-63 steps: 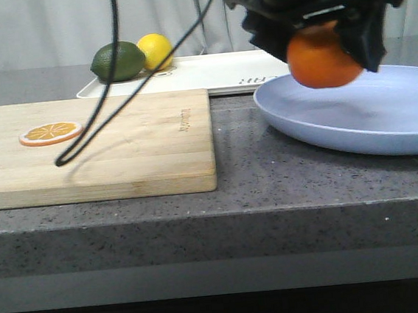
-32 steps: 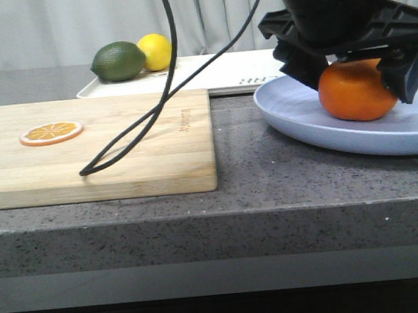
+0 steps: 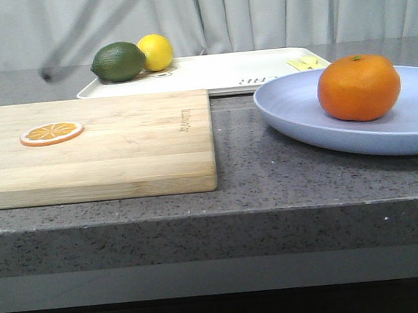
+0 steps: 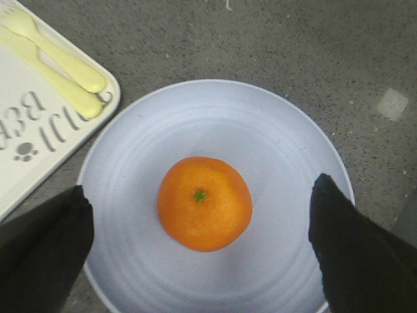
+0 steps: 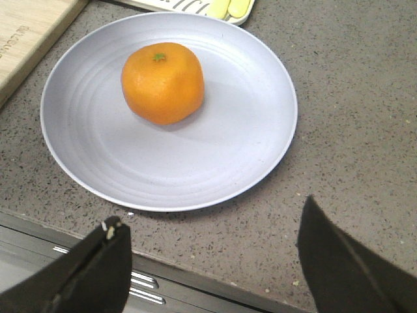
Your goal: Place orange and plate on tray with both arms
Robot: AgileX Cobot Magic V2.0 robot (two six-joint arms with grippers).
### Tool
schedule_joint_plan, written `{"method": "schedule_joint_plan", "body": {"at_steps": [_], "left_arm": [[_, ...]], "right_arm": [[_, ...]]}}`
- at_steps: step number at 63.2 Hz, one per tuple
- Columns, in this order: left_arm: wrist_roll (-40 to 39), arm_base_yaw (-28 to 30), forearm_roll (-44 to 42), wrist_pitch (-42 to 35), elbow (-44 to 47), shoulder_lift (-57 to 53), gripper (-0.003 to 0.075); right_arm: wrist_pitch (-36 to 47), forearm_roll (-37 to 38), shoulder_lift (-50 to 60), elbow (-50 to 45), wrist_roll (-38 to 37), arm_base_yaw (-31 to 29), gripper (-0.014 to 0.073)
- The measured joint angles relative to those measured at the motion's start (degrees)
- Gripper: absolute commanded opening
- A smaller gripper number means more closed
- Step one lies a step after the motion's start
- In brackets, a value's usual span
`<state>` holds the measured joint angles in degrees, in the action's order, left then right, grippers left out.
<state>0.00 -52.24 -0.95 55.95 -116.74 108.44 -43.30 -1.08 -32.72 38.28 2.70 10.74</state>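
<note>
Resting on the plate (image 4: 273, 163), the orange (image 4: 204, 203) sits free between the left hand's (image 4: 202, 248) spread fingers; the right hand (image 5: 215, 261) gapes beside the plate.

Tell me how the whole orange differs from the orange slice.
The orange is a full round fruit; the orange slice is a thin flat disc. The orange sits on the plate; the slice lies on the cutting board. The orange shows peel and a green stem dimple; the slice shows cut segments. Both are orange.
</note>
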Motion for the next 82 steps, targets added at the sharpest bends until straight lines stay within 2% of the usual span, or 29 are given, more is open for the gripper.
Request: {"method": "schedule_joint_plan", "body": {"at_steps": [14, 43, 67, 82], "left_arm": [[-0.61, 3.41, -1.93, 0.85, 9.62, -12.94, 0.0652], [-2.62, 13.04, -2.04, -5.29, 40.94, -39.81, 0.0652], [-2.62, 13.59, -2.04, -10.62, 62.12, -59.7, 0.0652], [-2.62, 13.59, -2.04, -10.83, 67.56, -66.35, 0.0652]], "right_arm": [[-1.15, 0.0, 0.0, 0.0, 0.0, 0.0, 0.0544], [-2.57, 0.0, 0.0, 0.0, 0.0, 0.0, 0.0544], [-2.84, 0.0, 0.0, 0.0, 0.0, 0.0, 0.0544], [-2.94, 0.0, 0.0, -1.33, -0.11, 0.0, 0.0544]]}}
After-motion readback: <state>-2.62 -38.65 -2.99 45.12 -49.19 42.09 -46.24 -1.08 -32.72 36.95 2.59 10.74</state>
